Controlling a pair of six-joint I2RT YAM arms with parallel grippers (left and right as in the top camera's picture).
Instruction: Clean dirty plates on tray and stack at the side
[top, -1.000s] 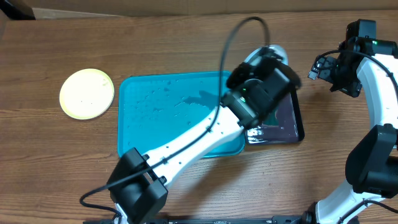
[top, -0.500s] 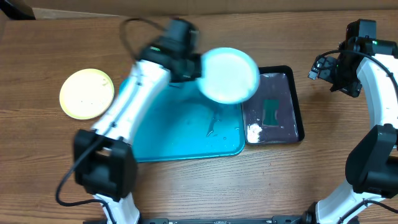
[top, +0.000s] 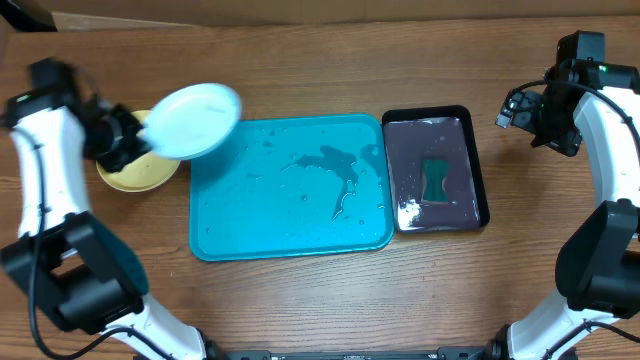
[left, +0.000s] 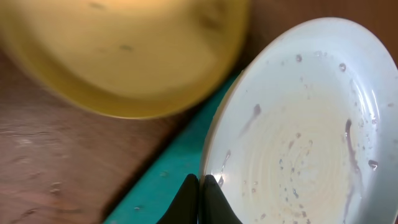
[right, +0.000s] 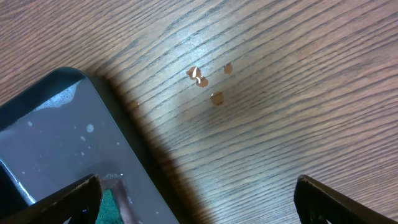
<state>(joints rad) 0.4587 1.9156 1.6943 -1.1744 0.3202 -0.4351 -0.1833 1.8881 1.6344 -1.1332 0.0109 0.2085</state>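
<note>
The left arm has swung far across since a second ago: then it reached over the black tray (top: 477, 160), half a second ago it carried the pale blue plate (top: 195, 120) above the right end of the turquoise tray (top: 280, 215), and now it is at the left edge of the counter (top: 300, 300). The left gripper (left: 200, 183) has its fingers (left: 189, 196) clenched on the plate's rim. The plate hangs tilted above the yellow-green plate (top: 135, 172) and overlaps the turquoise tray's upper left corner. In the left wrist view the plate's face is wet with drops and a few dark streaks.

The yellow-green plate lies on the bare counter left of the turquoise tray, where it was before. The turquoise tray carries no plate, only water and a dark smear. The green sponge (top: 435, 180) lies in the black tray, which holds murky water.

The right gripper (right: 198, 190) has not moved; its fingers stand spread wide, grasping nothing, above the counter just beside the black tray's corner.
</note>
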